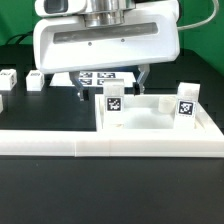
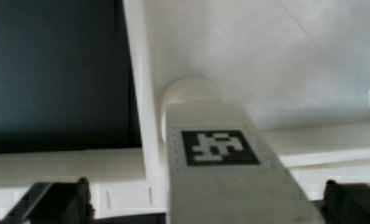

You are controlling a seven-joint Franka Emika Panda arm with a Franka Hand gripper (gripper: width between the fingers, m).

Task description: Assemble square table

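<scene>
The square table's white slab (image 1: 150, 125) lies behind the low wall. Two white tagged legs stand upright on it, one (image 1: 115, 98) near the middle and one (image 1: 186, 103) at the exterior view's right. My gripper (image 1: 112, 88) hangs over the middle leg, open. Its dark fingers (image 1: 82, 94) stand on either side of that leg, apart from it. In the wrist view the same leg (image 2: 217, 147) shows its tag and runs down between the fingers (image 2: 57, 200) of the gripper (image 2: 203, 200). Pale slab surface (image 2: 288, 60) lies around the leg.
A long low white wall (image 1: 60, 148) runs across the front. Two loose white legs (image 1: 8, 78) (image 1: 35, 80) lie at the exterior view's left. The marker board (image 1: 100, 76) lies behind the slab, under the arm. Black table (image 2: 57, 80) shows beside the slab.
</scene>
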